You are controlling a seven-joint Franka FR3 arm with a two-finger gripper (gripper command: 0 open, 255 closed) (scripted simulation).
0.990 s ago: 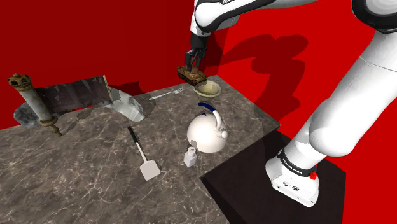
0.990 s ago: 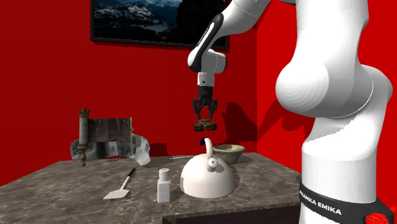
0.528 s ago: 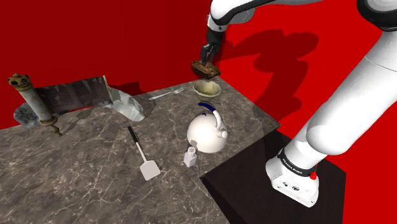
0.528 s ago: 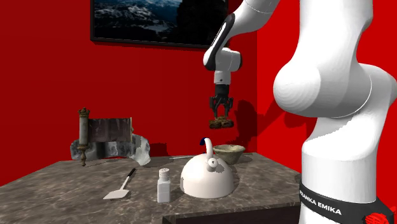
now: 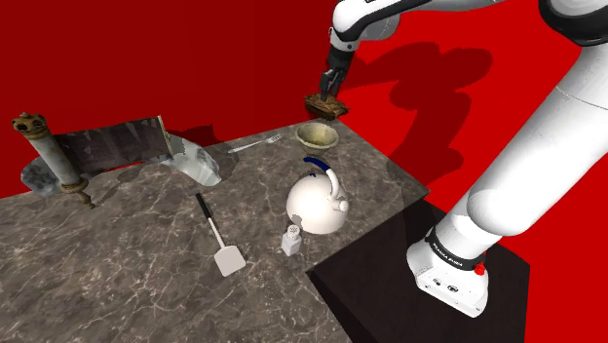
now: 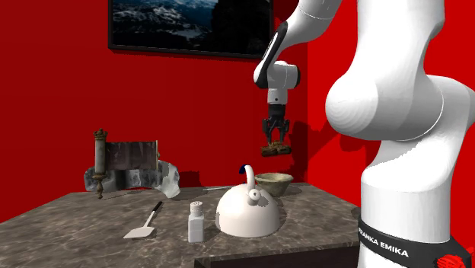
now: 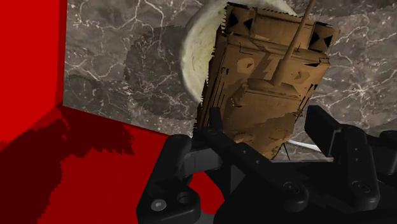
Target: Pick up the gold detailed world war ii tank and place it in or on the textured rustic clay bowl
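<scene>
Marble counter (image 5: 127,283) bears kettle (image 5: 317,207), shaker (image 5: 291,238), spatula (image 5: 219,240) (bowl (image 5: 317,136) too).

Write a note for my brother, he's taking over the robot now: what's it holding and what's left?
Gripper: shut on the brown tank.
Tank: in the air, high over the pale bowl, not touching it.
Bowl: on the marble table, near the red wall.
Done: tank picked up and over the bowl.
Left: lower it, open the fingers, leave the tank in the bowl.
</scene>
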